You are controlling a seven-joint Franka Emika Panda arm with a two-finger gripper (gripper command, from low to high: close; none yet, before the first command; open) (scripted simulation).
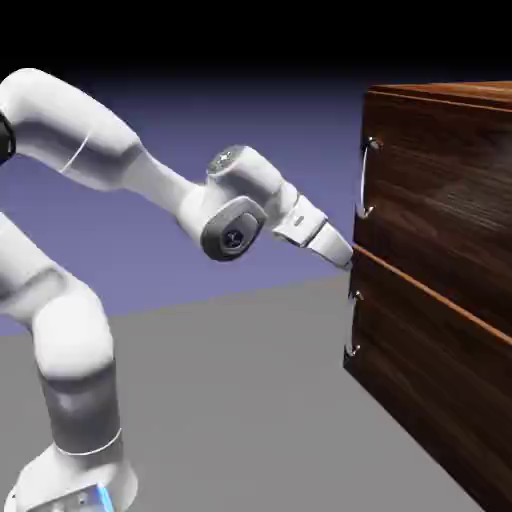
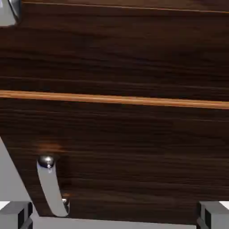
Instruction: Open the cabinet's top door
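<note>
The cabinet (image 1: 440, 260) of dark wood grain stands at the exterior view's right. Its top door (image 1: 430, 170) carries a thin silver handle (image 1: 367, 178) at the near edge. My gripper (image 1: 345, 257) hangs just in front of the cabinet, at the height of the orange seam (image 1: 420, 285) between the two panels and below the top handle. It touches nothing. In the hand view wood fills the picture, the seam (image 2: 114, 99) runs across, and only the end of the top handle (image 2: 8, 11) shows at the upper left. The fingertips (image 2: 15, 214) stand wide apart, open and empty.
The lower panel (image 1: 420, 380) has its own silver handle (image 1: 352, 325), which shows at the lower left of the hand view as a curved bar (image 2: 51, 188). Grey table (image 1: 250, 400) stretches in front of the cabinet.
</note>
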